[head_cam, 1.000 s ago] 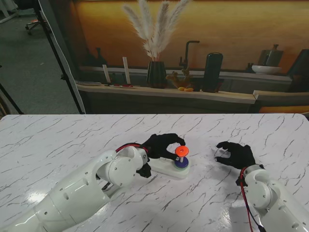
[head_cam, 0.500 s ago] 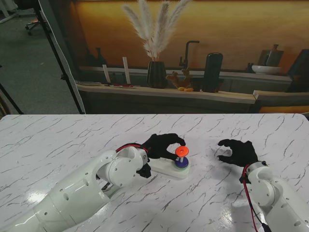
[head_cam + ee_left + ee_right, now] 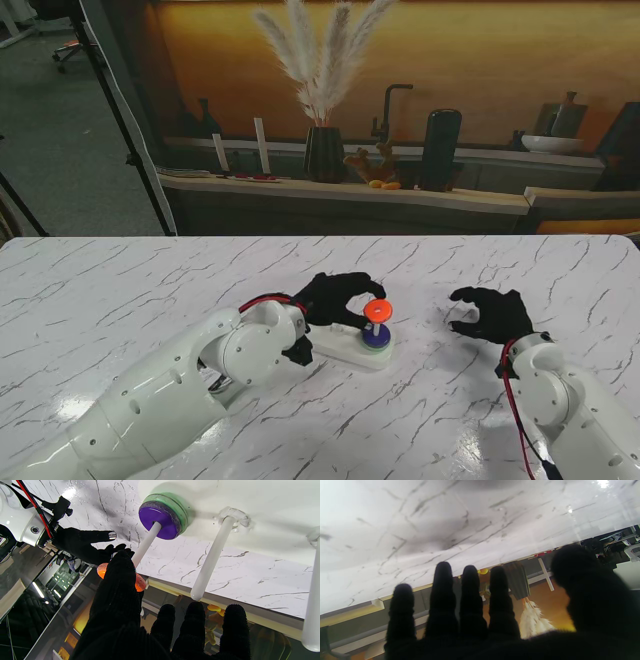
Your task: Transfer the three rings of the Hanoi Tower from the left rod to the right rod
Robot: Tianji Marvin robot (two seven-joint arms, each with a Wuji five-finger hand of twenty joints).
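Showing no readable writing: left hand [image 3: 335, 298] pinching orange ring [image 3: 377, 309].

Tower base [image 3: 350, 347] left of right hand [image 3: 492, 315]

The table [image 3: 120, 290] is showing white marble with grey veins, the rings are glowing orange [image 3: 377, 309], purple [image 3: 160, 521] and green [image 3: 181, 512], both gloved hands looking black

no readable text, label, brand or number shows anywhere
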